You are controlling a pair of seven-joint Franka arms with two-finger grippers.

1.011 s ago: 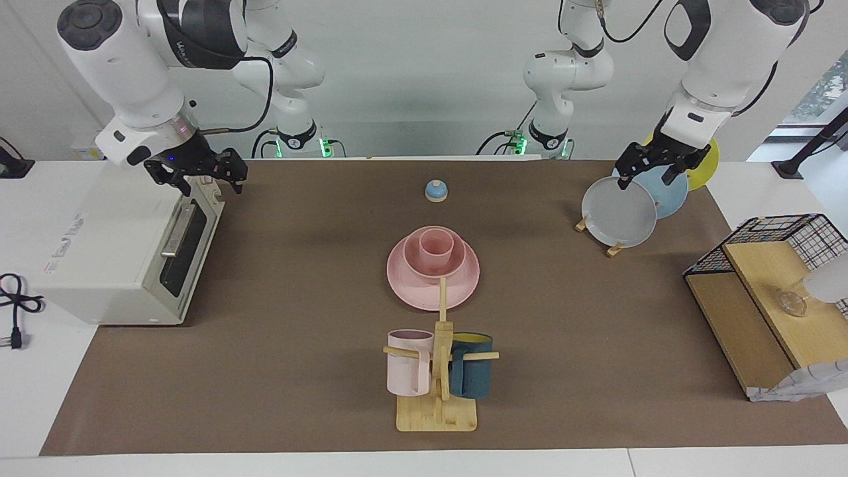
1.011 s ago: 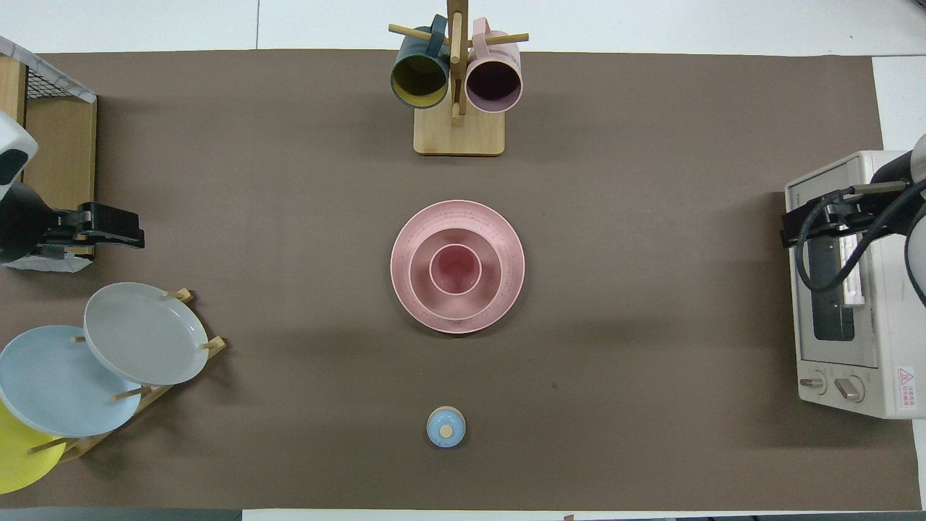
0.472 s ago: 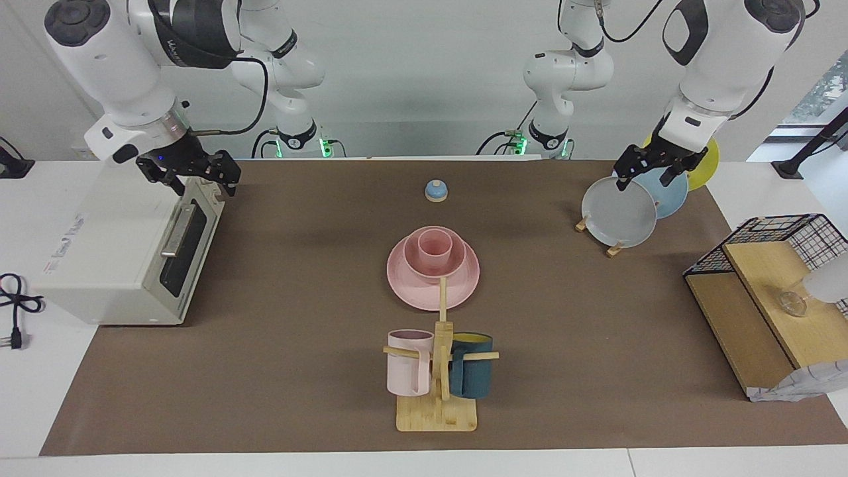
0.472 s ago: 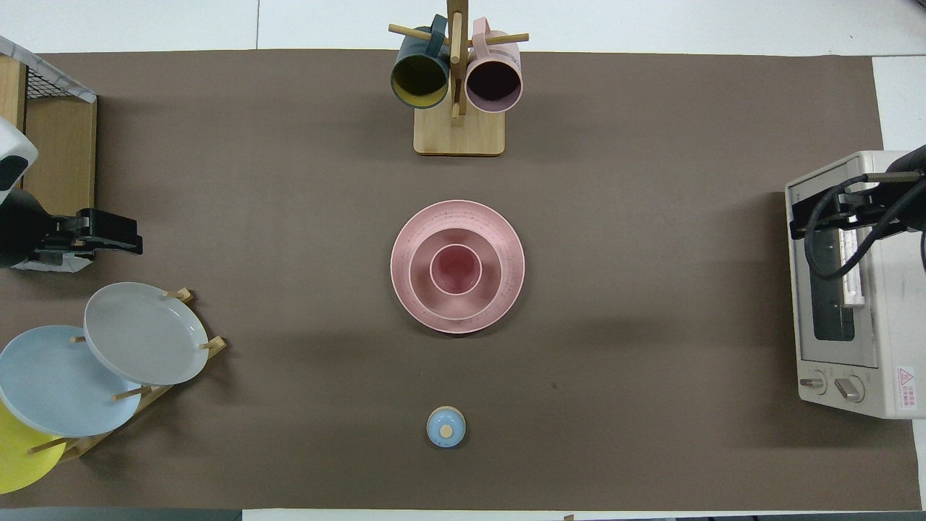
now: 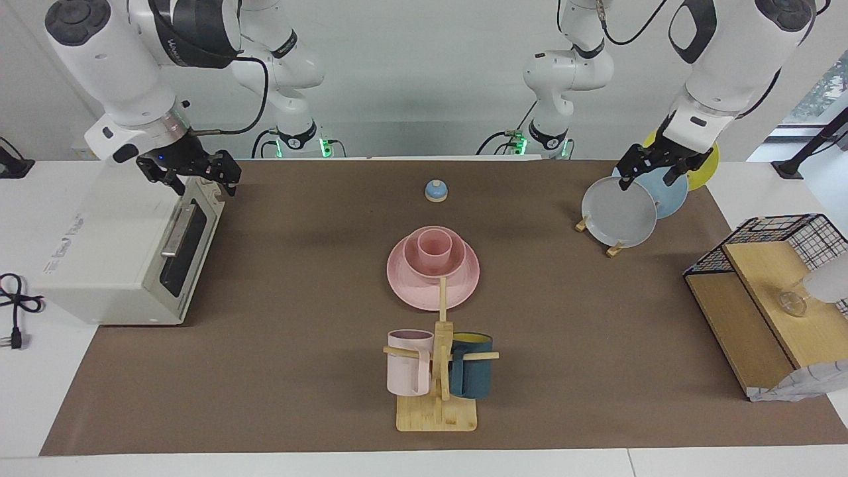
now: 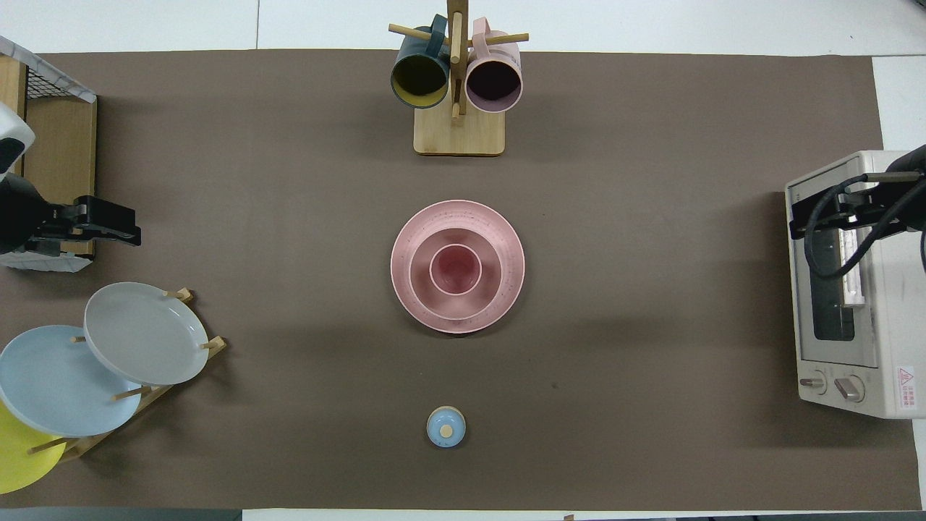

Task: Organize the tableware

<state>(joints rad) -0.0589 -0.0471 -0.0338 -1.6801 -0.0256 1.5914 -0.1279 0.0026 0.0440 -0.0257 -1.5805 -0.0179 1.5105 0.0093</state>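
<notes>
The pink plate point(image 5: 411, 295) lies in the middle of the brown mat, and it shows in the overhead view point(image 6: 506, 246) too. The pink bowl point(image 5: 452, 268) point(image 6: 434, 304) sits on the plate. The pink cup point(image 5: 435, 248) point(image 6: 455, 269) stands upright in the bowl. My left gripper point(image 5: 650, 175) point(image 6: 108, 224) is open and empty, up in the air between the wire shelf and the plate rack. My right gripper point(image 5: 199, 175) point(image 6: 832, 210) is open and empty, over the toaster oven's front top edge. Both are well apart from the pink set.
A toaster oven point(image 5: 119, 252) stands at the right arm's end. A rack holds a grey plate point(image 5: 619, 215), a blue plate and a yellow one. A mug tree point(image 5: 438, 371) stands farther out than the pink set. A small blue lid point(image 5: 436, 191) lies nearer. A wire shelf point(image 5: 768, 291) stands at the left arm's end.
The right gripper has shifted a little over the oven's top edge. The left gripper has stayed between the wire shelf and the plate rack. The pink set has not moved.
</notes>
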